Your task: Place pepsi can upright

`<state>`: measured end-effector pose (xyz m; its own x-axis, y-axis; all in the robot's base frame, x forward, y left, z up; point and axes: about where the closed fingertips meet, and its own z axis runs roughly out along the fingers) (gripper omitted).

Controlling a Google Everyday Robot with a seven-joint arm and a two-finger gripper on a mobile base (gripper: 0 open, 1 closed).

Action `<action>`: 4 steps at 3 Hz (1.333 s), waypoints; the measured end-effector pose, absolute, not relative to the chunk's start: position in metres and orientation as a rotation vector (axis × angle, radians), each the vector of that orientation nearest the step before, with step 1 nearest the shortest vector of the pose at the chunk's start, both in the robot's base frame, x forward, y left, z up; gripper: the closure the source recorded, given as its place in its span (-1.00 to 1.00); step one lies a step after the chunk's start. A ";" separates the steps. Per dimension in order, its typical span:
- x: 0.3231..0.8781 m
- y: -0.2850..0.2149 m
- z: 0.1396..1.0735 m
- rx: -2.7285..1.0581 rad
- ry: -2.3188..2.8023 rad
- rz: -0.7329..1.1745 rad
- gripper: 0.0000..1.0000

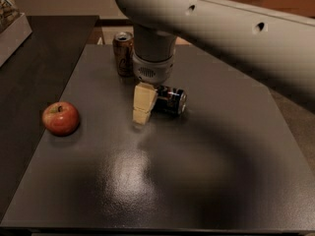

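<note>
The pepsi can, dark navy with a silver end facing right, lies on its side on the dark grey table, a little behind the table's middle. My gripper hangs straight down from the big pale arm. Its cream tip is low over the table, right against the can's left end. The can's left part is hidden behind the gripper.
A brown can stands upright just behind and left of the gripper. A red apple sits at the table's left edge. A darker counter adjoins on the left, with a pale box at its far corner.
</note>
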<state>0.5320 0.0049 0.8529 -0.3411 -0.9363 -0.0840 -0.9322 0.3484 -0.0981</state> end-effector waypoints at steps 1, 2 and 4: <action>0.537 0.003 0.847 -1.704 2.492 -0.029 -0.66; 0.539 0.003 0.846 -1.698 2.495 -0.001 -0.19; 0.543 0.004 0.855 -1.662 2.481 0.111 0.74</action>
<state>0.5426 0.0039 0.8549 -0.3729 -0.9125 -0.1680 -0.9239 0.3819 -0.0238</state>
